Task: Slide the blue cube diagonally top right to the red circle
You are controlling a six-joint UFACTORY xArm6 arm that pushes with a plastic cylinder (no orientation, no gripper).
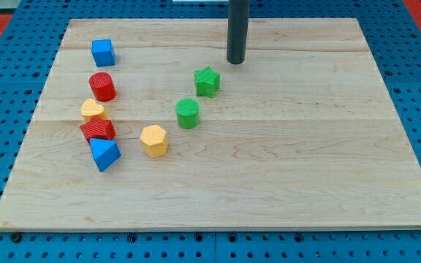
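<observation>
The blue cube (pixel 103 52) sits near the top left of the wooden board (pixel 283 168). The red circle (pixel 102 85), a short red cylinder, stands just below it with a small gap between them. My tip (pixel 235 62) rests on the board near the top centre, far to the right of the blue cube and just up and right of the green star (pixel 207 80). It touches no block.
A green cylinder (pixel 188 113) lies below the star. A yellow hexagon (pixel 153 140) sits lower left of it. On the left, a yellow block (pixel 93 110), a red block (pixel 98 130) and a blue triangular block (pixel 105 153) cluster below the red circle.
</observation>
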